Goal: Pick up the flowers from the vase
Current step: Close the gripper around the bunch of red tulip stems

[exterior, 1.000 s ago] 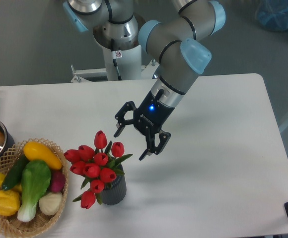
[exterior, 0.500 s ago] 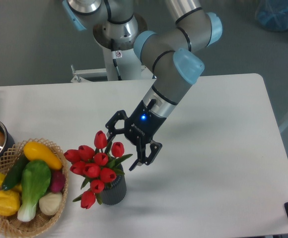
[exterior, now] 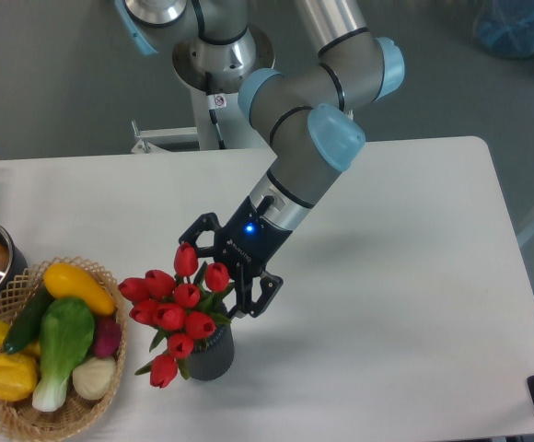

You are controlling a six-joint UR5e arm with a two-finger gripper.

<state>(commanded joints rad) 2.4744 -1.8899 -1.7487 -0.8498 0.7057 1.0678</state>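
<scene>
End effector [exterior: 217,278] spread around flowers [exterior: 177,309], basket [exterior: 18,410] left

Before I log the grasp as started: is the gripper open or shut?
Open. The gripper has its fingers spread on either side of the upper flowers, which sit in the vase.

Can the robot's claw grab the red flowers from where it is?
Probably yes. The open gripper sits right at the top of the flowers, which poke out of the vase, and nothing blocks it.
</scene>
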